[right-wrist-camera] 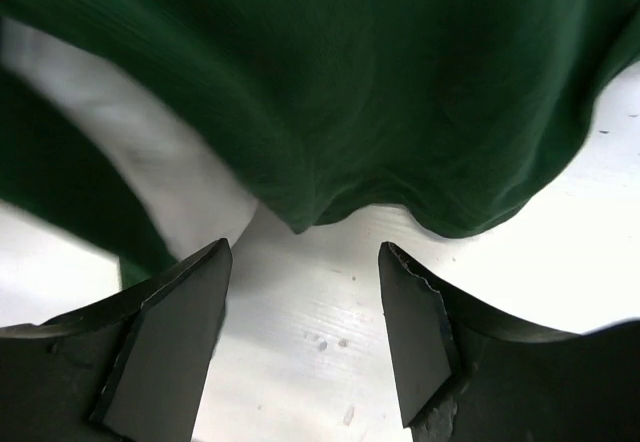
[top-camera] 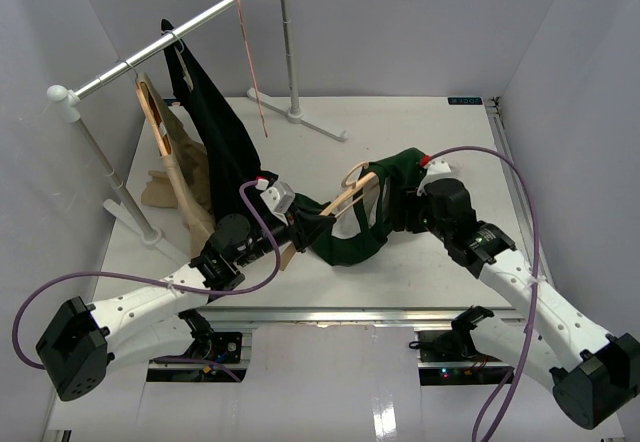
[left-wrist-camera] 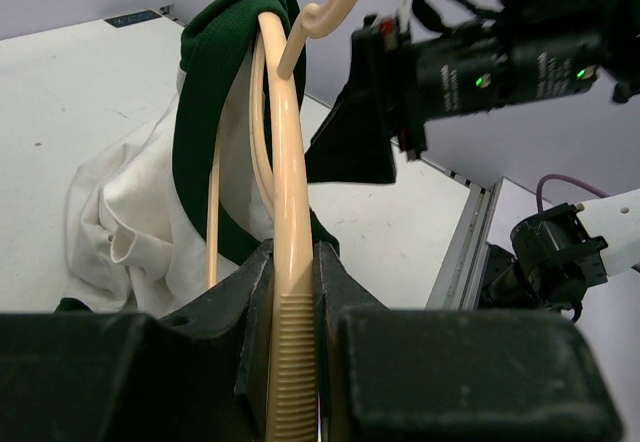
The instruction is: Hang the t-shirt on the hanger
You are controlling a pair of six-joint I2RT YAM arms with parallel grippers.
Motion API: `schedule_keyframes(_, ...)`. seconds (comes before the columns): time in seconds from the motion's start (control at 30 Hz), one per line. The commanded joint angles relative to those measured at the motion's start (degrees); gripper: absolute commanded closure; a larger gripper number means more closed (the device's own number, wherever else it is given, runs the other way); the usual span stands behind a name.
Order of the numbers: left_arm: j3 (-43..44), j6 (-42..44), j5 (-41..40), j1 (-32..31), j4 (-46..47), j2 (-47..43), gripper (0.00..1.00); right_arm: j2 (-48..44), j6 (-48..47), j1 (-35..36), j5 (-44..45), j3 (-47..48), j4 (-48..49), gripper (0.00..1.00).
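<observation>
The light wood hanger [top-camera: 340,202] is clamped at one arm's ribbed end in my left gripper [top-camera: 303,230], held slanting above the table. The dark green t-shirt [top-camera: 372,224] with its cream-white panel hangs over the hanger's far arm; its lower part lies bunched on the table. In the left wrist view the hanger [left-wrist-camera: 286,152] runs up from my shut left gripper [left-wrist-camera: 292,262] into the green cloth [left-wrist-camera: 215,52]. My right gripper [top-camera: 402,207] is open at the shirt's right edge. In the right wrist view it [right-wrist-camera: 305,297] holds nothing, with the green cloth [right-wrist-camera: 370,82] just beyond its fingertips.
A metal garment rack [top-camera: 170,34] stands at the back left with a black garment [top-camera: 215,127], a tan garment [top-camera: 178,167] and a thin pink-red wire hanger [top-camera: 250,57]. Its feet [top-camera: 318,122] rest on the white table [top-camera: 420,132]. Walls close off the left and right sides.
</observation>
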Motion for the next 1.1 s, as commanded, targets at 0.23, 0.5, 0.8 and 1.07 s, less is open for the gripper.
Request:
schedule_keyframes(0.23,0.81,-0.22,-2.09,-0.07,3.44,-3.81,1.00,5.07,2.14,0.16,4.40,-10.05,23.54,0.43)
schedule_keyframes(0.5,1.01,-1.06,-2.04,0.02,4.10,-3.39,1.00,6.68,3.44,0.07,2.11,-14.53,34.23,0.45)
schedule_keyframes(0.8,0.17,-1.57,-2.82,-0.07,4.53,-4.62,1.00,14.00,5.31,0.07,2.99,-14.92,38.47,0.60)
schedule_keyframes(1.07,-0.82,-1.22,-3.36,0.06,4.06,-5.34,1.00,10.22,3.21,0.02,16.39,-9.14,23.78,0.92)
